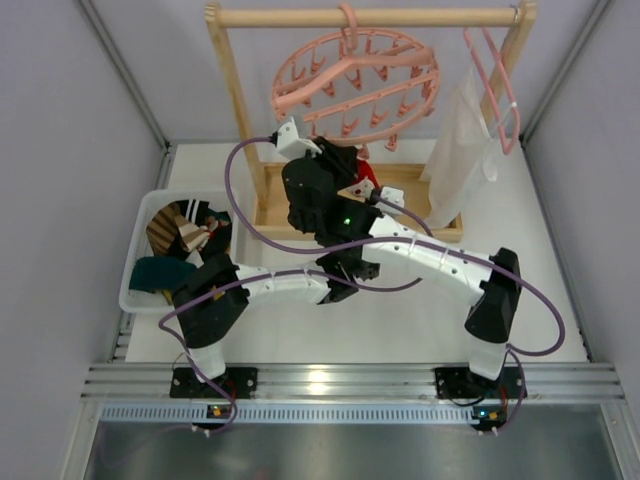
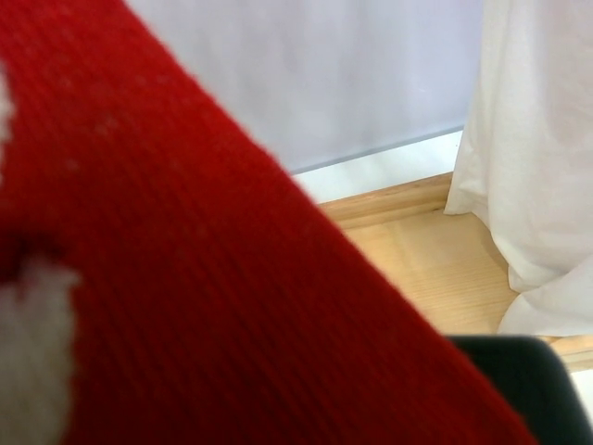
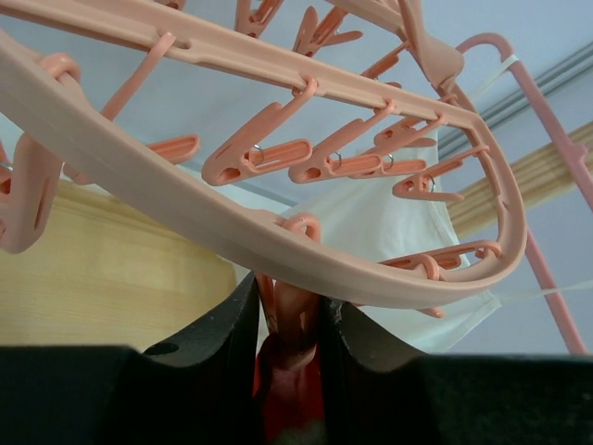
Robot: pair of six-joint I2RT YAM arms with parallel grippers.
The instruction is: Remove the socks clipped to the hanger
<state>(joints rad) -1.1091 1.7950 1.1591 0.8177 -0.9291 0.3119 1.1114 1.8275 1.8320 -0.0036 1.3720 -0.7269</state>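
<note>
The round pink hanger (image 1: 355, 85) hangs from the wooden rack's bar, its clips mostly empty. In the right wrist view its ring (image 3: 278, 241) crosses just above my right gripper (image 3: 289, 320), which is shut on a pink clip (image 3: 295, 315) with the red sock (image 3: 292, 399) below it. In the top view the right gripper (image 1: 342, 155) sits under the ring's near edge, with the red sock (image 1: 367, 176) beside it. The red sock (image 2: 185, 278) covers much of the left wrist view and hides most of the left fingers. The left gripper is by the sock under the right arm.
A white bin (image 1: 140, 215) at the left holds several socks, including a dark teal one (image 1: 160, 272). A plain pink hanger (image 1: 497, 80) with a white garment (image 1: 460, 160) hangs at the right. The rack's wooden base (image 1: 420, 225) lies behind the arms.
</note>
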